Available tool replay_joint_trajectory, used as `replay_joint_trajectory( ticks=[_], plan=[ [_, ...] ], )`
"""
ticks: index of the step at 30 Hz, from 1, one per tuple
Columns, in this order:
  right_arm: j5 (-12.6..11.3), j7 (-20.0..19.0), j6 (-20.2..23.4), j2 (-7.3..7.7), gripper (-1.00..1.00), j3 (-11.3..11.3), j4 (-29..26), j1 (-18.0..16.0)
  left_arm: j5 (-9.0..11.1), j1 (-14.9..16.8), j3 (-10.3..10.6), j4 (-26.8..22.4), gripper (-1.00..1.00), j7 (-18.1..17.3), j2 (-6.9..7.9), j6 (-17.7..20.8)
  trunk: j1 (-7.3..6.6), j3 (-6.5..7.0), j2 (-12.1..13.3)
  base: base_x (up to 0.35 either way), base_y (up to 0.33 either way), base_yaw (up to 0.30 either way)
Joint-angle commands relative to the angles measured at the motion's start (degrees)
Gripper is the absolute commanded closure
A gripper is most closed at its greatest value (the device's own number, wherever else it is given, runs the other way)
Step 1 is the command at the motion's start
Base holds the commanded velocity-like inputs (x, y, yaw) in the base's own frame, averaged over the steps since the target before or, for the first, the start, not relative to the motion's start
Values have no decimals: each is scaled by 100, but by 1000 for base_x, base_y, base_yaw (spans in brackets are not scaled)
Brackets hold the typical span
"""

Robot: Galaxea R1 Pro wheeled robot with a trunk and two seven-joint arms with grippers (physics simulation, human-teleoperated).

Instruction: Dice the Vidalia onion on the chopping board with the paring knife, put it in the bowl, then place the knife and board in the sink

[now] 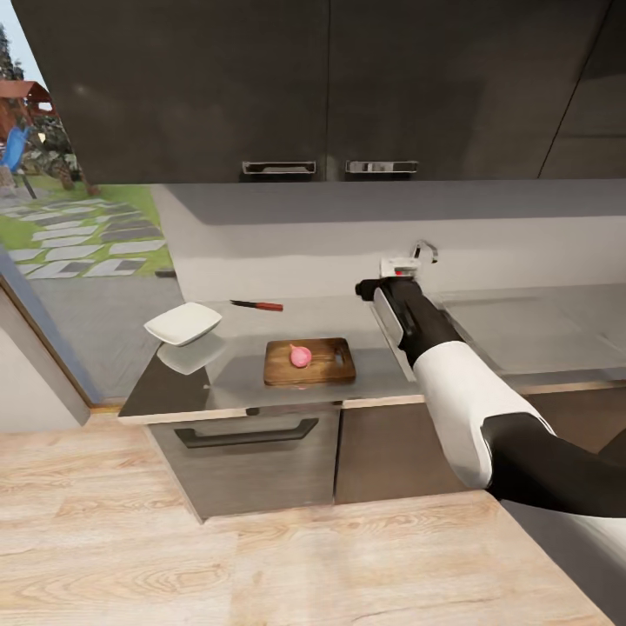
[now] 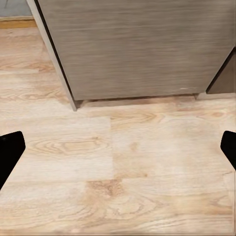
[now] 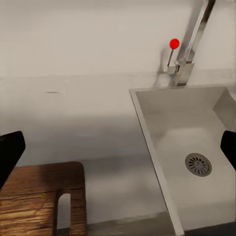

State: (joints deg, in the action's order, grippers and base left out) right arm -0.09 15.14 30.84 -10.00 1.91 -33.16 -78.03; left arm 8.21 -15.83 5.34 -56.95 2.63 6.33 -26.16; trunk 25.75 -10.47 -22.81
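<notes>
The pink Vidalia onion (image 1: 300, 355) lies on the brown chopping board (image 1: 309, 362), which rests on the grey countertop (image 1: 235, 374) near its front edge. Behind the board, by the wall, is the red-handled paring knife (image 1: 257, 305). The white bowl (image 1: 183, 323) stands at the counter's left end. My right gripper (image 1: 371, 289) hovers open between board and sink. Its wrist view shows the board's slotted end (image 3: 44, 196) and the grey sink (image 3: 162, 147) with nothing in it. My left gripper (image 2: 118, 150) is open above the wooden floor.
A chrome tap (image 3: 191, 44) with a red-tipped lever (image 3: 174, 43) stands behind the basin, whose drain (image 3: 198, 164) is bare. Dark wall cabinets (image 1: 330, 87) hang over the counter. Below it are a drawer with a dark handle (image 1: 246, 432) and a cabinet front (image 2: 137, 49).
</notes>
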Motion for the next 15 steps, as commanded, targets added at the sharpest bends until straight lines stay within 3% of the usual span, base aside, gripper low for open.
replay_joint_trajectory(
  ticks=[1, 7, 15],
  plan=[
    [5, 16, 16, 0, -100, 11, 14, -7, 49, 1, 28, 11, -100, 24, -17, -12, 4, -11, -11, 0, 0, 96],
    [8, -7, -14, 0, -100, 2, 60, -10, 34, 1, 28, 127, -100, 23, -135, -12, 4, -11, -11, 0, -15, 228],
    [-16, -33, -25, 0, -100, 11, 300, 7, 32, 1, 28, 156, -100, 36, -158, -4, 4, -11, -11, 0, -235, 283]
  ],
)
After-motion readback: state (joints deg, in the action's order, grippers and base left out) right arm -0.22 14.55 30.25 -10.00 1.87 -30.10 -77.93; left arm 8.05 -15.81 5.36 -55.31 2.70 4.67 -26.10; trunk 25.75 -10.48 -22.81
